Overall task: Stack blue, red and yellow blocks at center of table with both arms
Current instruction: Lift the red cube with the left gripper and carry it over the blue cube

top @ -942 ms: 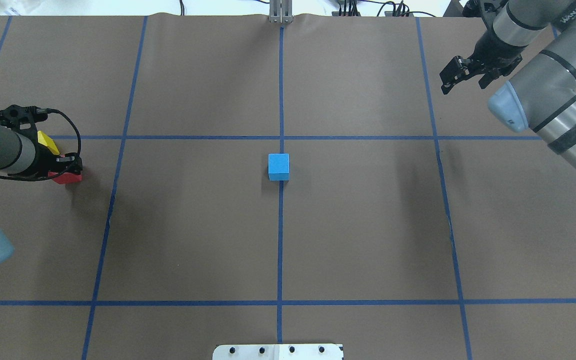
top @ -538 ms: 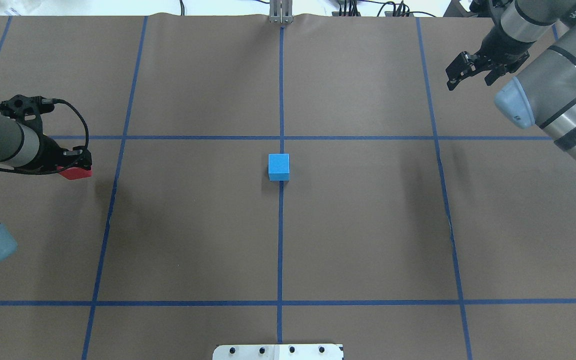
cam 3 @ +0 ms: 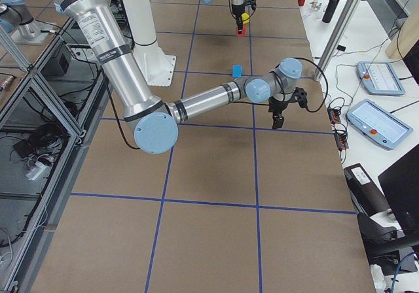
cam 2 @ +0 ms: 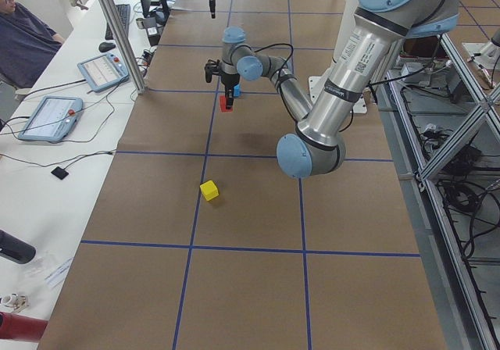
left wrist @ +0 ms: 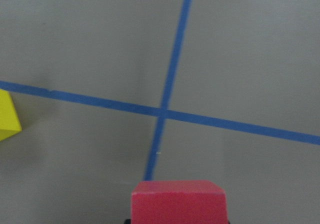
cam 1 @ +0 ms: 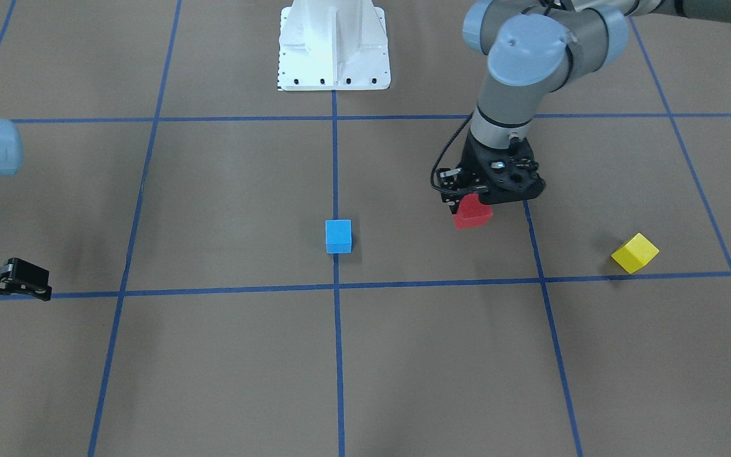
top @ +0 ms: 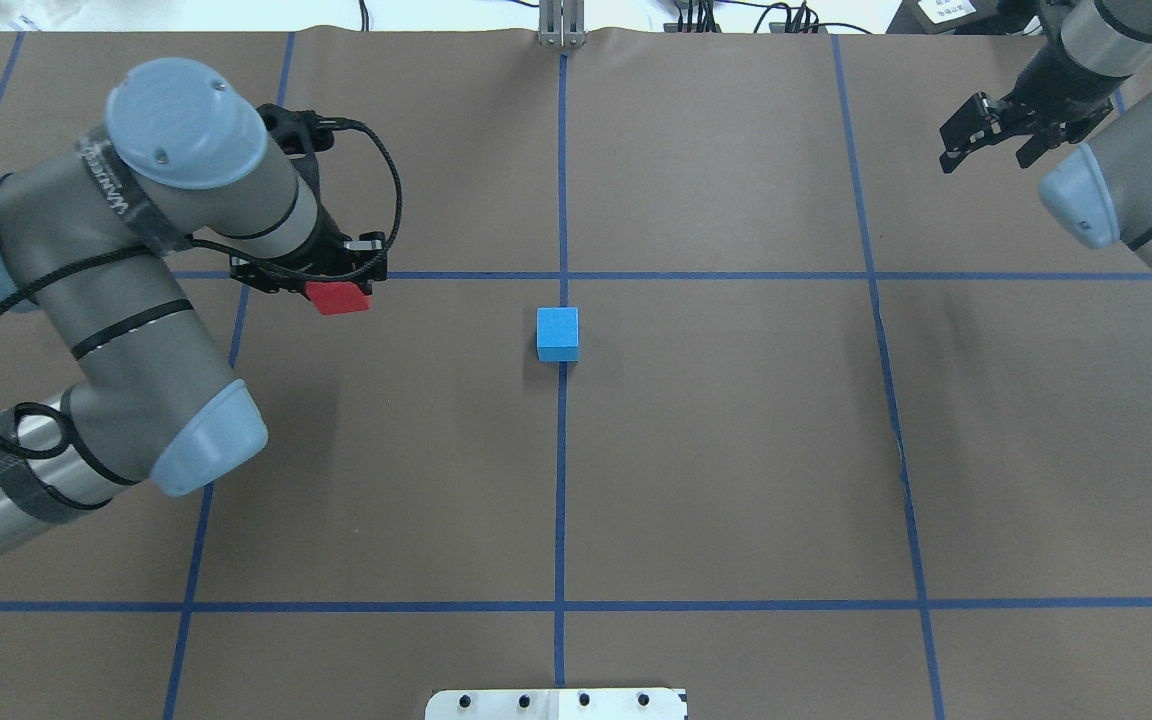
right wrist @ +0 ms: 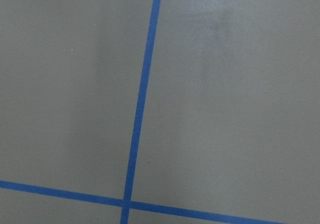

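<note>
A blue block (top: 557,333) (cam 1: 338,236) sits at the table's centre on the middle tape line. My left gripper (top: 338,290) (cam 1: 471,208) is shut on a red block (top: 338,298) (cam 1: 472,214) (left wrist: 179,201) and holds it above the table, left of the blue block and apart from it. A yellow block (cam 1: 635,252) (cam 2: 208,190) (left wrist: 7,115) lies tilted on the table further to my left; my left arm hides it in the overhead view. My right gripper (top: 984,158) (cam 1: 44,284) is open and empty at the far right.
The white robot base plate (cam 1: 334,44) (top: 556,703) stands at the table's near edge. Blue tape lines (top: 561,500) grid the brown table cover. An operator (cam 2: 23,41) and tablets (cam 2: 48,117) are beside the far side.
My left arm has carried the red block up and right toward the centre, leaving the yellow block behind. My right gripper has drawn back further to the right.
</note>
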Action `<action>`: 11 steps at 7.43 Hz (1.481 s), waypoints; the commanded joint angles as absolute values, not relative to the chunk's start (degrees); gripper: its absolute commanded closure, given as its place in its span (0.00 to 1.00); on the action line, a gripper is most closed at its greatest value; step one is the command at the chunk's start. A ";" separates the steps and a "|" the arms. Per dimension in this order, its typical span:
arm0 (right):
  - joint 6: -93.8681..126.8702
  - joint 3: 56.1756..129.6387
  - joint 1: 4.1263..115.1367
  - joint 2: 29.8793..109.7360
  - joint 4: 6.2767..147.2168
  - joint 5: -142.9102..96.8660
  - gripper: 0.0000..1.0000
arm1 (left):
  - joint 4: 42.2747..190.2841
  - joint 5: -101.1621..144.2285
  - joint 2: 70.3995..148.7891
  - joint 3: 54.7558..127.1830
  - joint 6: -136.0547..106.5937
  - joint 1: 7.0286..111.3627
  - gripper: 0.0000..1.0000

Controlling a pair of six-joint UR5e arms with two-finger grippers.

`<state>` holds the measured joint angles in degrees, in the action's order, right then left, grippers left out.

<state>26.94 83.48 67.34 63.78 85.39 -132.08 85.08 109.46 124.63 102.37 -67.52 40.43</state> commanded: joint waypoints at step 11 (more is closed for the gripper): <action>27.07 83.06 68.64 67.15 82.27 -132.45 0.01 | 89.90 102.04 144.84 80.17 -69.17 30.76 1.00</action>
<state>27.07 83.06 68.65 67.15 82.27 -132.45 88.55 102.04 144.45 82.12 -69.36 30.80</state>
